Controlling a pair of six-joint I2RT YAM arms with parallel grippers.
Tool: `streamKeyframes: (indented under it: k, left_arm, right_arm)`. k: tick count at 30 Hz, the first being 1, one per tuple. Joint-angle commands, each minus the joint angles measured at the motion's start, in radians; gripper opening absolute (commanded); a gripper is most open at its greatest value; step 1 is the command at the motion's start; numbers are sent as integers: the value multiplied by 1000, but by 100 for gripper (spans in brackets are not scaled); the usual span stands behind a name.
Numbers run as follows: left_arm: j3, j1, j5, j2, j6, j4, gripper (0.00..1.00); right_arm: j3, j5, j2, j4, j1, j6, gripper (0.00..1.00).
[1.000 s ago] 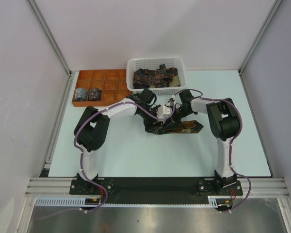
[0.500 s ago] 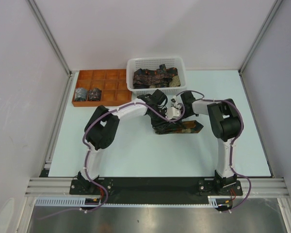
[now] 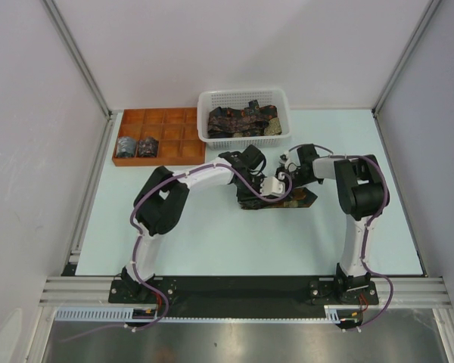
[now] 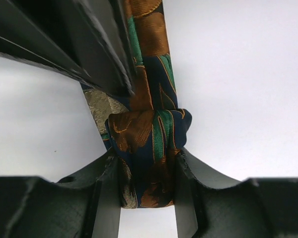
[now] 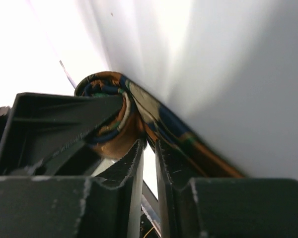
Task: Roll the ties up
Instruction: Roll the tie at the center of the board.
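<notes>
Clamping the rolled end of the tie (image 4: 149,134) between both fingers, my left gripper (image 4: 146,166) holds it at the surface's middle, and the loose strip runs on along the surface (image 3: 212,242). My right gripper (image 5: 149,148) sits just beside the roll at 2 o'clock, jaws a slit apart against the strip; whether they pinch it I cannot tell. At 12 o'clock a white basket (image 3: 242,97) holds more ties (image 3: 242,119). At 10 o'clock two rolled ties (image 3: 136,146) sit in an orange tray (image 3: 166,117). My left arm (image 3: 159,200) and right arm (image 3: 359,189) reach forward, elbows bowed outward.

white mesh basket (image 3: 242,94), orange tray (image 3: 170,117), pale table (image 3: 212,238)
</notes>
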Motion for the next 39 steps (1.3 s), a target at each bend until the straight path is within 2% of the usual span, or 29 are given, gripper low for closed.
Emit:
streamKeyframes:
  k: [1, 6, 15, 20, 22, 24, 25, 26, 31, 34, 37, 39]
  left_arm:
    - [-65, 14, -60, 35, 80, -226, 3]
    - [-16, 44, -49, 61, 68, -249, 3]
    - [21, 49, 3, 78, 25, -237, 6]
    - [9, 54, 18, 60, 25, -216, 9]
    - [4, 57, 21, 57, 20, -206, 12]
    - [2, 61, 30, 51, 11, -200, 21]
    - [-2, 64, 38, 44, 5, -187, 26]
    - [-4, 70, 53, 35, 1, -182, 38]
    - [-88, 136, 182, -84, -61, -40, 66]
    - [-155, 167, 230, -159, -116, 72, 88]
    - [-218, 182, 253, -202, -202, 199, 97]
    - [-241, 181, 268, -213, -245, 249, 98]
  right_arm:
    - [-15, -45, -85, -41, -15, -42, 24]
    - [-56, -91, -106, 93, 19, 60, 35]
    - [-24, -45, -42, 194, 80, 113, 41]
    - [1, 9, -11, 213, 85, 117, 31]
    - [17, 27, -2, 178, 86, 88, 12]
    - [18, 50, -2, 155, 85, 71, 0]
    - [18, 65, -3, 147, 86, 63, 0]
    - [18, 74, 0, 139, 85, 42, 0]
    - [8, 108, 15, 104, 67, -3, 0]
    - [13, 121, 29, 92, 53, -29, 0]
    - [19, 131, 47, 82, 42, -49, 0]
    - [28, 142, 56, 75, 36, -63, 0]
